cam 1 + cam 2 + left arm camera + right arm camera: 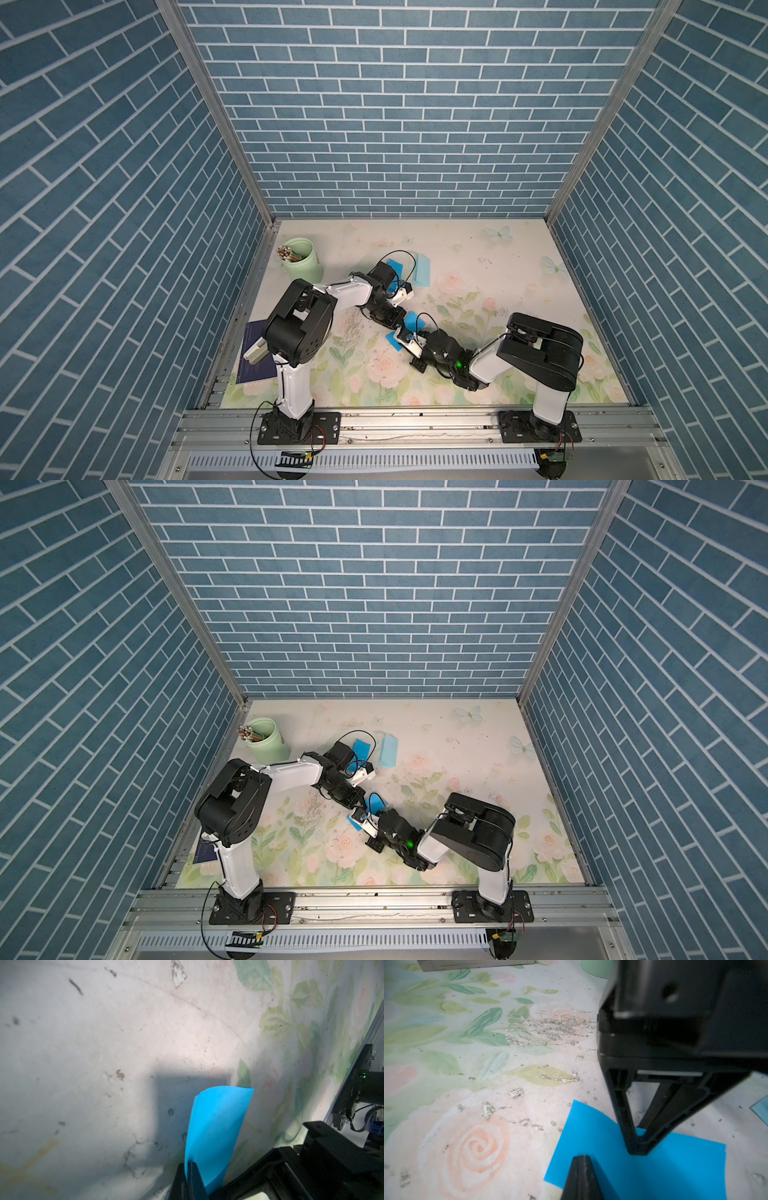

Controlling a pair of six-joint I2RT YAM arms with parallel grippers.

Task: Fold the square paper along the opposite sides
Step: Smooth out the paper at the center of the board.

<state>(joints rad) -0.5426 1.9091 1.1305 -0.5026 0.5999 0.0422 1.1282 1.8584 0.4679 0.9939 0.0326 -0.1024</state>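
The square paper (412, 321) is a bright blue sheet on the floral table, mid-table in both top views (375, 802). My left gripper (188, 1164) is shut on one edge of it, and the sheet (218, 1126) curls up from the table there. From the right wrist view the left gripper's fingers (637, 1147) meet at a point on the paper (591, 1132). My right gripper (581, 1157) is shut, its tips over the near part of the same sheet, most likely with the paper between them. In both top views the wrists hide both sets of tips.
A green cup of pencils (301, 259) stands at the back left. A pale blue paper (422, 270) and another bright blue sheet (395, 268) lie behind the left wrist. A dark notebook (255, 361) lies by the left arm's base.
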